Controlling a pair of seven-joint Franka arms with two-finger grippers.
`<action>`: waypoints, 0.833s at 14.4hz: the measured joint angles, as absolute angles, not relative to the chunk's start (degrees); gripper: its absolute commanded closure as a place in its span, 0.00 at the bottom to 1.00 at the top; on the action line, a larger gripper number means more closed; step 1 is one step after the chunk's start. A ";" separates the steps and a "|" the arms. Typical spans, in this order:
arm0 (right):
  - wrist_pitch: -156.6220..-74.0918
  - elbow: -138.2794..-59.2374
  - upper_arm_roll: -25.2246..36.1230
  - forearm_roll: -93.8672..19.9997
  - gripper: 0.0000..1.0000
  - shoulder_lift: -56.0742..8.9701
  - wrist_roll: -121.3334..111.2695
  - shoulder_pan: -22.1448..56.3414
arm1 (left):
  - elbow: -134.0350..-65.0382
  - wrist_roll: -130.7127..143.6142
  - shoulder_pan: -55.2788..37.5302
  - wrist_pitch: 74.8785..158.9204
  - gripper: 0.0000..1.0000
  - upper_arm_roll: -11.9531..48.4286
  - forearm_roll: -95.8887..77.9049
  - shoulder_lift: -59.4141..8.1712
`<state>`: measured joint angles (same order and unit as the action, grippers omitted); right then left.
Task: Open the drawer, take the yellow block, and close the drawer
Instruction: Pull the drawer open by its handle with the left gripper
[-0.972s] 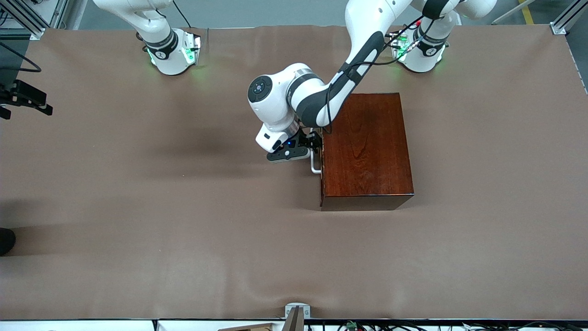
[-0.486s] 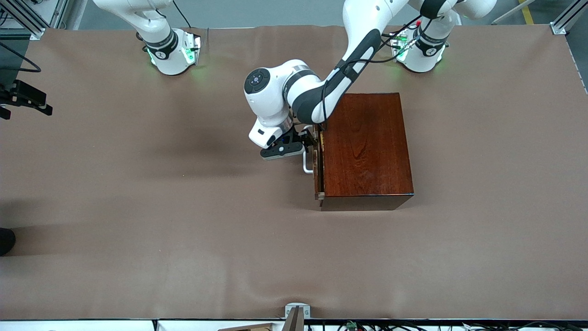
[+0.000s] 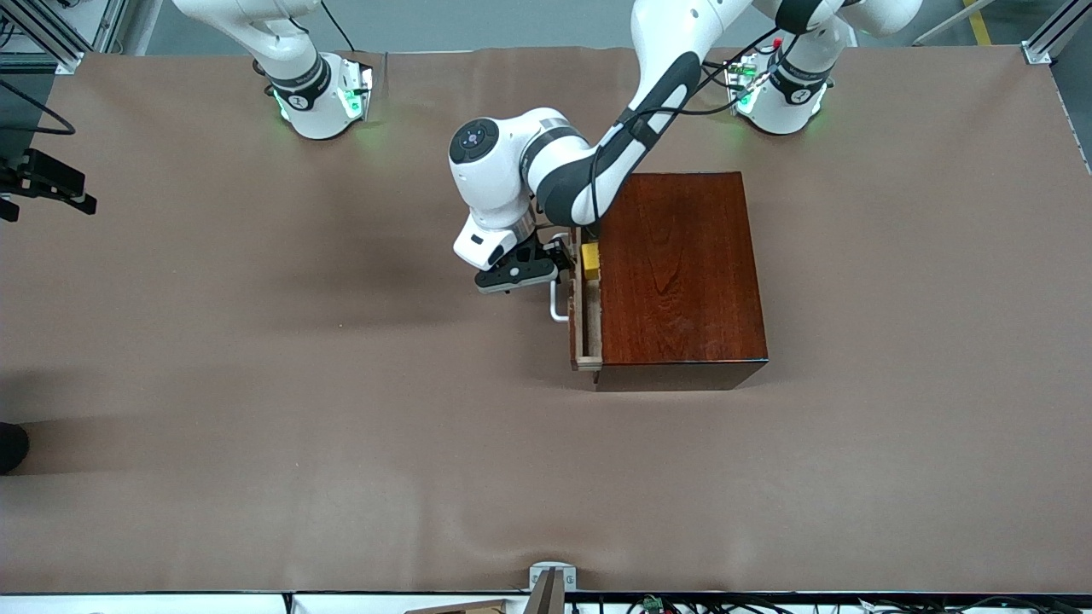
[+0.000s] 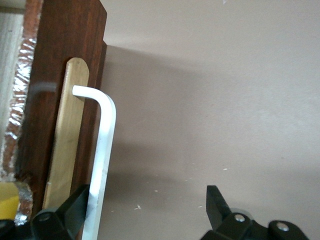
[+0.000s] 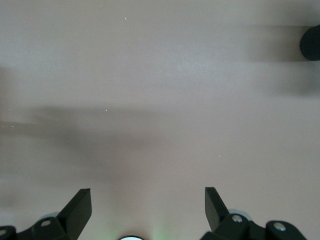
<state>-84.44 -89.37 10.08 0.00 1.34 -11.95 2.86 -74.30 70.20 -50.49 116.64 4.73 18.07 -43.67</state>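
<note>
Drawer: pale wood tray, reddish-brown front, white handle, partly out. Yellow block inside. Left gripper spread, one finger hooking handle; right gripper spread, waiting.

Box: glossy mahogany-look wood, visible grain. Drawer: pale raw wood sides, matt; dark varnished front (a lighter wood strip sits under the handle). Handle: smooth white, looks plastic. Yellow block: plain, matt. Table: matt brown sheet, slightly wrinkled.

We see a brown tablecloth over the table, aluminium frame posts at its corners, grey floor above.
</note>
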 measured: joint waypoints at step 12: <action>-84.23 -89.40 10.27 0.05 0.00 -0.67 -11.92 0.02 | -74.40 75.47 -52.40 125.16 0.00 4.09 18.16 -44.37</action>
